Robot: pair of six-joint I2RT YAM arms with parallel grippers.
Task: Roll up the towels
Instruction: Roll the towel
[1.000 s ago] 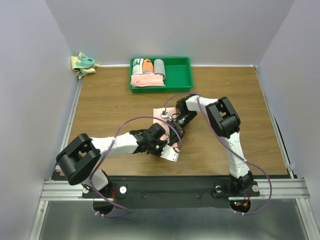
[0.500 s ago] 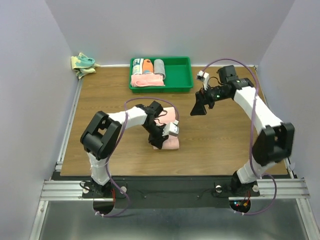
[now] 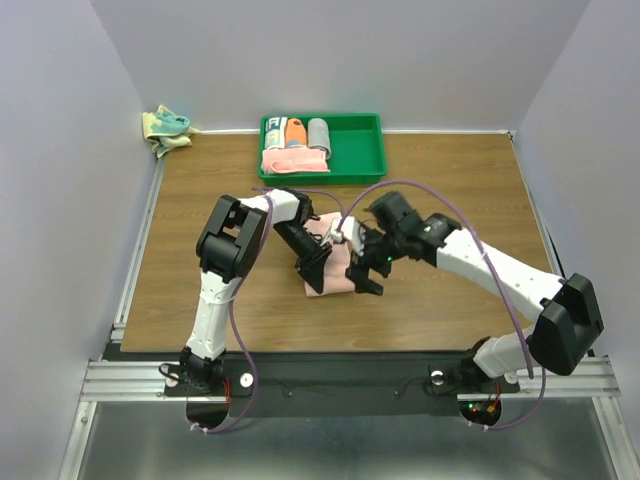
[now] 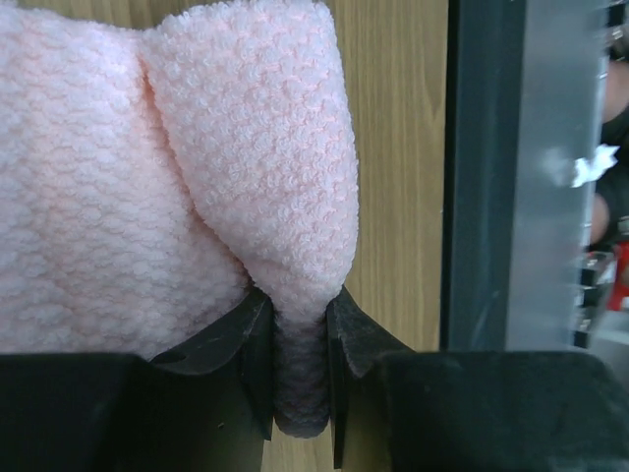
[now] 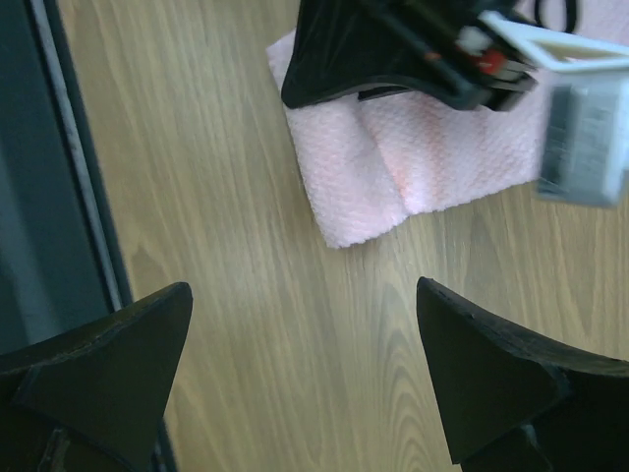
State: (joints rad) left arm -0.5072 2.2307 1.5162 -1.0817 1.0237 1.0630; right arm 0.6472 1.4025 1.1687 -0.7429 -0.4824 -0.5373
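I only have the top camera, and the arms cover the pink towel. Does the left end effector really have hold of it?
Observer: Yes. In the left wrist view, the left end effector is closed on a bunched fold of the pink towel, which is squeezed between its fingers.
Operator: And the right one, is it on the cloth?
Observer: No. The right end effector is wide open over bare table. The towel's corner lies just beyond it, untouched.
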